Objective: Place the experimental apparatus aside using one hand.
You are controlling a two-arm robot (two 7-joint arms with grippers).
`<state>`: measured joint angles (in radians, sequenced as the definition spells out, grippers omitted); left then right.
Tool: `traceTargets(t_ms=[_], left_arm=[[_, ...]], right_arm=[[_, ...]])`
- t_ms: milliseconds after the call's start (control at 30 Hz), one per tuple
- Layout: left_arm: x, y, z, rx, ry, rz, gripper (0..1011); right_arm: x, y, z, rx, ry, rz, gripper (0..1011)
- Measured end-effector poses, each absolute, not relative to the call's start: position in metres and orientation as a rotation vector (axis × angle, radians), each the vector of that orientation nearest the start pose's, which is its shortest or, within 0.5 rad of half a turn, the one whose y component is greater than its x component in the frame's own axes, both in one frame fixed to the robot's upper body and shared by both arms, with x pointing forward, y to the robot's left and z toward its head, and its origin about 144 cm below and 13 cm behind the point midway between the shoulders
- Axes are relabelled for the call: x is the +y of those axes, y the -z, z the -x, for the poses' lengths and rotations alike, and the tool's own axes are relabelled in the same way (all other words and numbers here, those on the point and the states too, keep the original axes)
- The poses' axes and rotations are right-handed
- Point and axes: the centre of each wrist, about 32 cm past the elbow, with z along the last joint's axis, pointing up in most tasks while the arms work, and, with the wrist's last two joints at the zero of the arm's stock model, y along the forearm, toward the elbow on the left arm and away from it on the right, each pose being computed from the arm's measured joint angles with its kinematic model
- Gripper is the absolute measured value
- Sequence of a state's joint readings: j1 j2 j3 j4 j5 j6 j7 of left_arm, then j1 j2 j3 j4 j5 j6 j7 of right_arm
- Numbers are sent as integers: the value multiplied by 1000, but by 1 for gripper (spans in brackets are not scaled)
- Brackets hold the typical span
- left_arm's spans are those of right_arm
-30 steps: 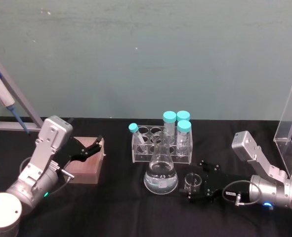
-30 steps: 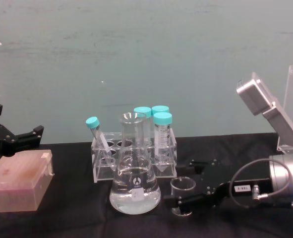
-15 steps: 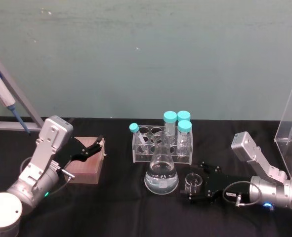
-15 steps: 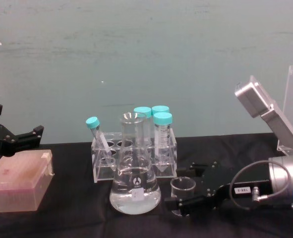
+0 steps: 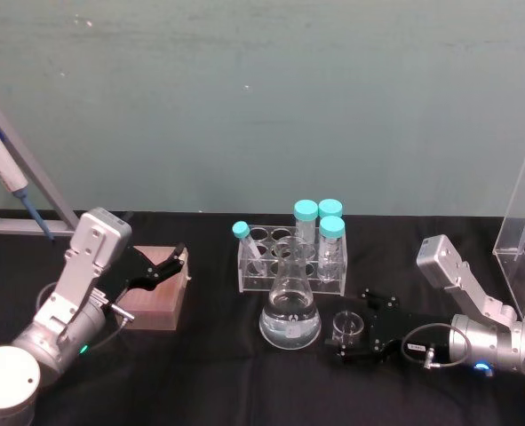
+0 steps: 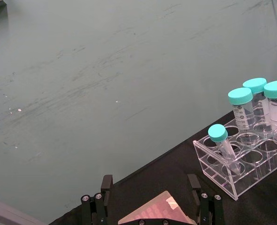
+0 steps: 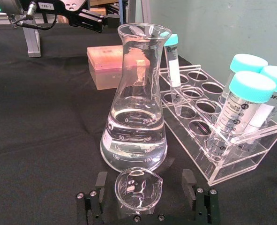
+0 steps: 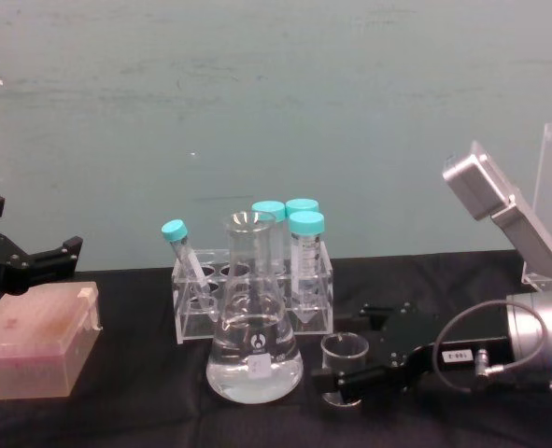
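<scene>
While the right gripper (image 5: pixel 353 327) is sitting wide open near the table's (image 5: pixel 218 373) front edge, fingers (image 7: pixel 189 182) standing either side of the beaker (image 5: pixel 345 325), contact unclear, flask (image 5: pixel 290 315) sitting just left of it, left gripper (image 5: pixel 175 264) hovering open over box (image 5: pixel 155 302) by the left edge

We saw the black two-finger right gripper (image 5: pixel 351 327) lying low at 4 o'clock in the head view, its fingers (image 7: pixel 100 183) pointing toward 9 o'clock and spread wide apart. Behind it sat the silver cylindrical wrist (image 5: pixel 497 348), with a blue light (image 5: pixel 481 366) glowing on its near side. The angled grey camera bracket (image 5: pixel 447 266) rose from the wrist toward 11 o'clock. At 8 o'clock we found the left arm (image 5: pixel 53 328) angled up toward 2 o'clock, a green light (image 5: pixel 83 348) on its wrist. Its black left gripper (image 5: pixel 175 264) was held aloft, fingers (image 6: pixel 105 183) parted.
</scene>
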<state>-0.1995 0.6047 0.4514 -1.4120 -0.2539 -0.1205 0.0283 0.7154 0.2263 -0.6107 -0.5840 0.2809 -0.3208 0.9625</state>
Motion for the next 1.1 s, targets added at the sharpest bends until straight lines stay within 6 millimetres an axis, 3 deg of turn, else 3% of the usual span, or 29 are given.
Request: traceTargets(t_ms=[833, 1100], left_arm=[[310, -1140, -489, -285, -1248, -304, 1000], [310, -1140, -489, -285, -1248, -305, 1001]], right_arm=[[-253, -1110, -614, -51, 369, 291, 1004], [-253, -1110, -614, -51, 369, 291, 788]])
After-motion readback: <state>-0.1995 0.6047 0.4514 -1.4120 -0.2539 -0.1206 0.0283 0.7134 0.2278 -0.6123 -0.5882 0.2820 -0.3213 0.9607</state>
